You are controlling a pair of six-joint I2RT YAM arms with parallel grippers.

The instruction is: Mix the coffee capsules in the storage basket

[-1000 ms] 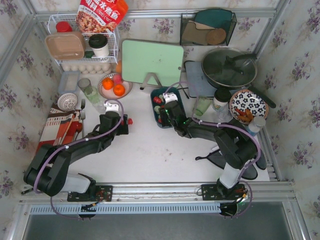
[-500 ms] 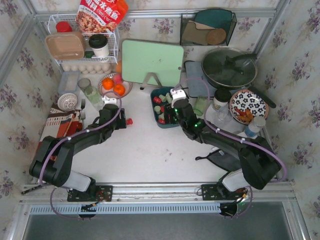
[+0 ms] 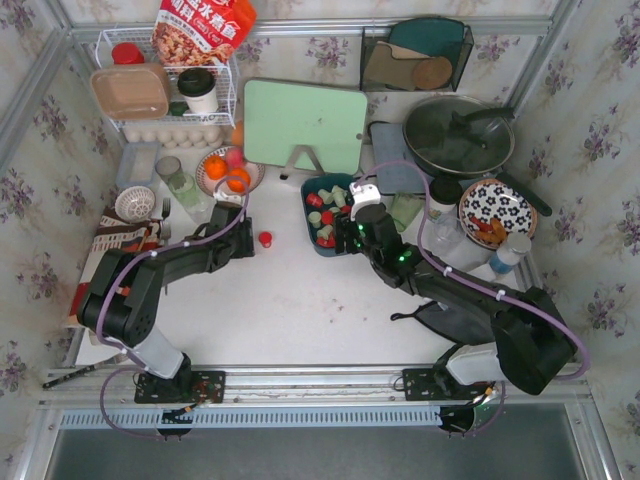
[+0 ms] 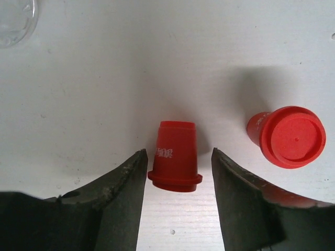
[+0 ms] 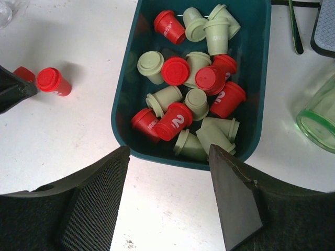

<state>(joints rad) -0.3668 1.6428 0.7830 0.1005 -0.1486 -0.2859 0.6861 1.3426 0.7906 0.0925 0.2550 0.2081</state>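
1. The right gripper [image 5: 168, 150] has left the storage basket [image 5: 260, 68], where it was one second ago. It now hangs above the near rim, its jaws spread and holding nothing.
2. The basket lies just ahead of and below this gripper. The coffee capsules [image 5: 191, 89] in it, red and pale green, lie well among each other.
3. The left gripper [image 4: 179, 152] has moved lower. Its jaws are spread around a red capsule [image 4: 175, 164] lying on the counter [image 4: 104, 78], not yet pinching it.
4. A second red capsule [image 4: 289, 137] lies just to the right of this gripper.
5. I judge the stirring is paused, and these two stray capsules must go back into the basket.
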